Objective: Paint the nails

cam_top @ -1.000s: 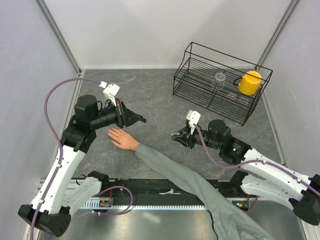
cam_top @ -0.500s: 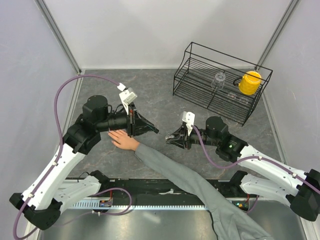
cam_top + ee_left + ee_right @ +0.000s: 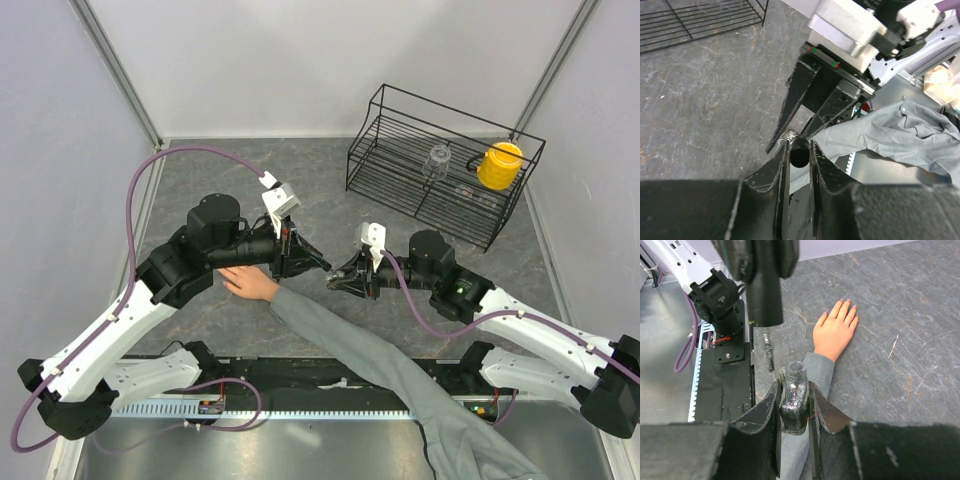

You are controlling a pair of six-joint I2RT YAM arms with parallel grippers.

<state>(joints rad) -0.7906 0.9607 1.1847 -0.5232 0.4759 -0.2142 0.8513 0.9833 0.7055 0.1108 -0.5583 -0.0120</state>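
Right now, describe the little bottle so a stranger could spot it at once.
Find the black wire rack at the far right of the table, then follow the right arm below it to its tip. The bottle is clamped between that arm's black fingers, near the grey sleeve. Small, clear, uncapped, unlike the rack's yellow mug and larger glass.

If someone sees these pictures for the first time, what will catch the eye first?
A bare human hand lies flat on the grey table. Close to it, the right gripper holds a small open bottle, and the left gripper holds a black brush cap.
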